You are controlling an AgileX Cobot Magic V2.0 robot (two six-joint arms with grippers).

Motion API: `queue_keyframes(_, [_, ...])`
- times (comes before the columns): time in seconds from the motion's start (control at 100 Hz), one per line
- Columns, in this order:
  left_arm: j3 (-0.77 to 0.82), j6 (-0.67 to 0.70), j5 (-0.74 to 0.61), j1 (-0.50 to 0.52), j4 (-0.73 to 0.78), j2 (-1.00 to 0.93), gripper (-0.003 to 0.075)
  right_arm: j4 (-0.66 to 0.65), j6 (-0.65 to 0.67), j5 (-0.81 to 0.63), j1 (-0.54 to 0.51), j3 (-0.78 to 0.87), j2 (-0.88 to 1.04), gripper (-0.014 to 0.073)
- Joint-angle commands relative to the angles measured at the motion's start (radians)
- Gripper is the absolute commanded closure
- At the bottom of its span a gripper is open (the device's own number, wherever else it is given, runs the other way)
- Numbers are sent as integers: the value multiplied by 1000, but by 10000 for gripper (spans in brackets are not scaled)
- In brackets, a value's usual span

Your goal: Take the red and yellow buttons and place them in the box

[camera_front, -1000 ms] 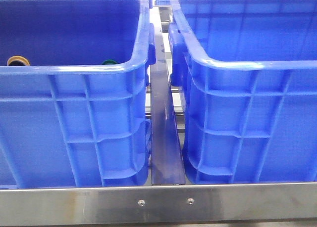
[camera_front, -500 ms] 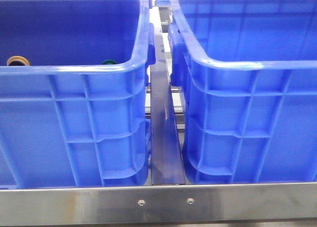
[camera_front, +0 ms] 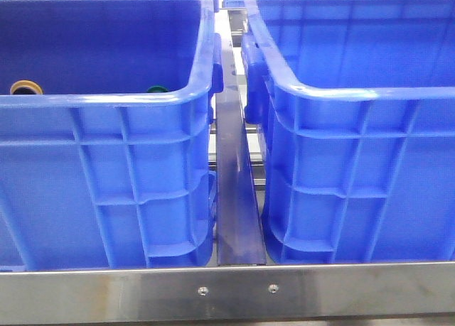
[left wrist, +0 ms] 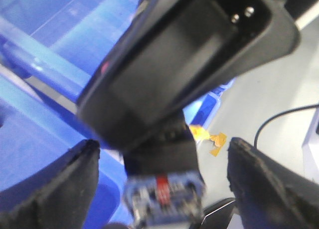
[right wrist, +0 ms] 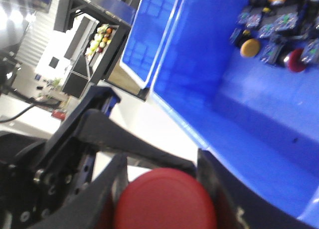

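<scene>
Blue plastic fills the front view: a left crate (camera_front: 106, 170) and a right crate (camera_front: 362, 170) are set side by side near the front edge of the worktop, parted by a narrow dark strip (camera_front: 238, 198), with a steel rail (camera_front: 227, 290) running across below them. Just above the near rim of the left crate, a yellow button (camera_front: 25, 87) is glimpsed close to the left side, and a green button (camera_front: 157, 89) is seen further right, both only in part.

Over on the right wrist view, a red button (right wrist: 167, 201) is clamped between the fingers of the right gripper (right wrist: 164, 189), its domed cap large and close to the lens. Beyond it, the inside of a blue crate (right wrist: 209, 59) is shown, and a heap of buttons (right wrist: 279, 29) is gathered in its far corner, a yellow cap (right wrist: 249, 48) and a dark red cap (right wrist: 295, 60) among them.

On the left wrist view, the left gripper (left wrist: 159, 189) is held wide apart, its two dark fingers (left wrist: 65, 184) well clear of each other. Between them a black switch unit (left wrist: 164, 189) with a blue base is seen, blurred, and whether it is touched by either finger cannot be told. Blue crate walls (left wrist: 45, 54) are seen behind.
</scene>
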State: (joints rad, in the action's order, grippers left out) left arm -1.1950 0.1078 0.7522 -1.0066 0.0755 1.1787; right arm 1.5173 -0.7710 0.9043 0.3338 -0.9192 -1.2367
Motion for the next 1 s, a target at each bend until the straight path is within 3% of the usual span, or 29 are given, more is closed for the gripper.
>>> queue_keyframes(0.0, [-28,30,-69,18,15,-29,210,60,-32,3,-36,-35,30,484])
queue_keyframes(0.29, [-26,63,-65,137,50,-89,210,59,-74,9,-251,-35,63,484])
queue_keyframes(0.48, [35,209,-58,276,187,-183,210,19,-77,15,-375,-35,95,484])
queue_keyframes(0.7, [194,367,-32,461,342,-328,217,-33,-105,-31,-437,-35,106,484])
queue_keyframes(0.87, [258,371,-32,598,361,-407,358,-73,-170,-185,-441,-35,106,484])
queue_keyframes(0.99, [274,371,-38,661,369,-419,577,-74,-274,-339,-441,-35,105,484])
